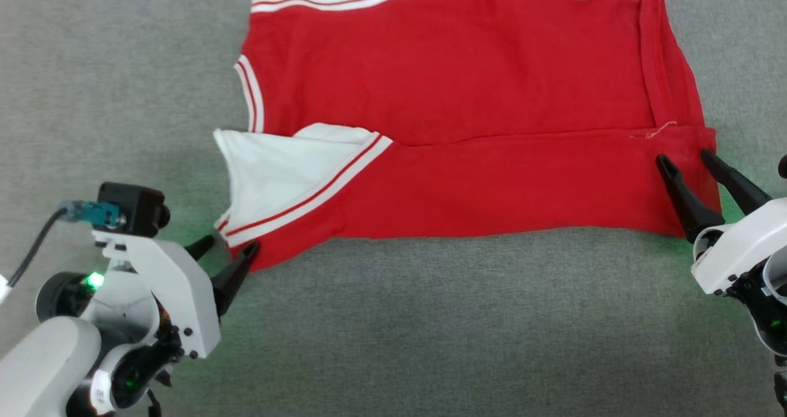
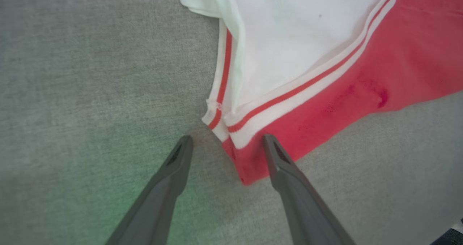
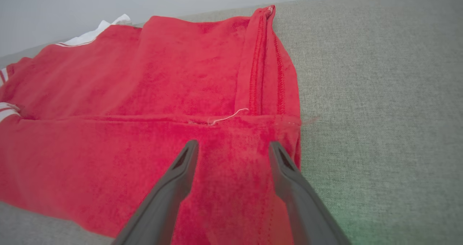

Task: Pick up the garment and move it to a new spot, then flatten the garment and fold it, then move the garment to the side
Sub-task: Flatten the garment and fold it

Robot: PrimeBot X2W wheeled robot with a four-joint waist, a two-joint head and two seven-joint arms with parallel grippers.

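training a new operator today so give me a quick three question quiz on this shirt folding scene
1. True or false: the left gripper is clamped on the garment.
2. Which part of the garment lies by the right gripper? A, the neck trim. B, the red hem corner. C, a white sleeve.
3. Fill in: the sleeve beside the left gripper is ____ with red stripes.

Key
1. False: its fingers stand apart, either side of the garment's corner.
2. B
3. white
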